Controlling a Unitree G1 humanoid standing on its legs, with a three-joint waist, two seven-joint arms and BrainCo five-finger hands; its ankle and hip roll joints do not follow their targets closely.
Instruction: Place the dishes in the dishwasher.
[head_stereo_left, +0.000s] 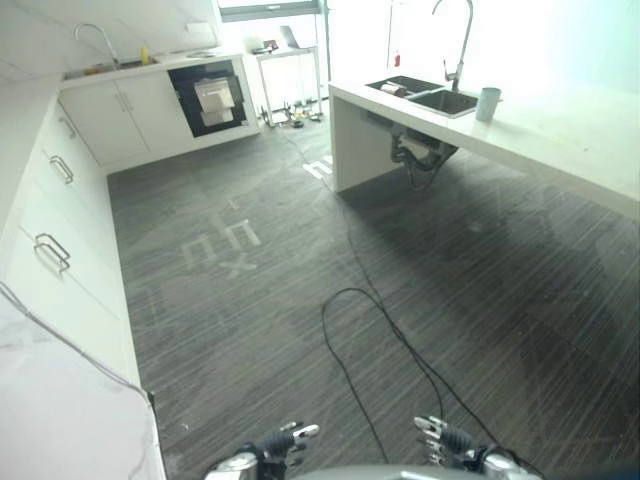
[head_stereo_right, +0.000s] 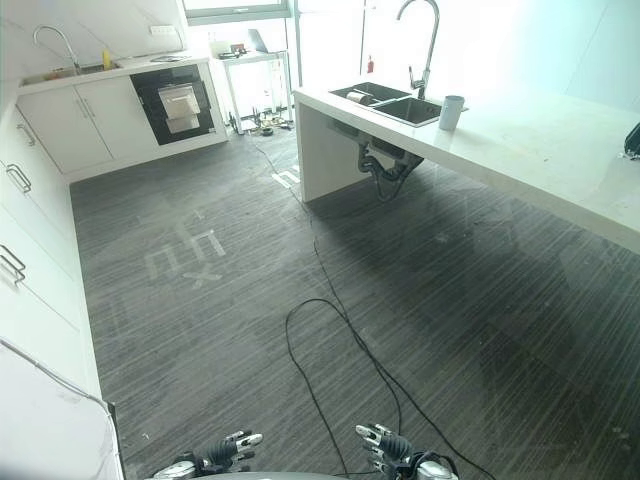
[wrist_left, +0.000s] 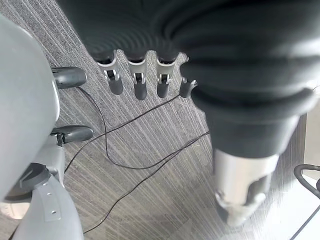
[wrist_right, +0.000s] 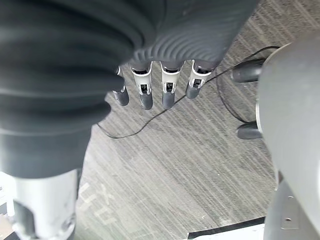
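A: Dishwasher (head_stereo_left: 213, 97)?
B: Built into the white cabinet run at about 11 o'clock, far across the dark striped floor. Black front, door closed, a pale cloth or paper hanging on it; details too small to tell.

A: Dishes?
B: One cup (head_stereo_left: 487, 104), pale grey-blue, upright, on the white counter at about 1 o'clock, just beside the sink (head_stereo_left: 423, 95) on its right. In the sink's left basin, a small whitish item (head_stereo_right: 357, 96), possibly a dish; cannot tell its kind or pose.

A: Relation of the two?
B: Cup and dishwasher stand well apart, the open floor between them.
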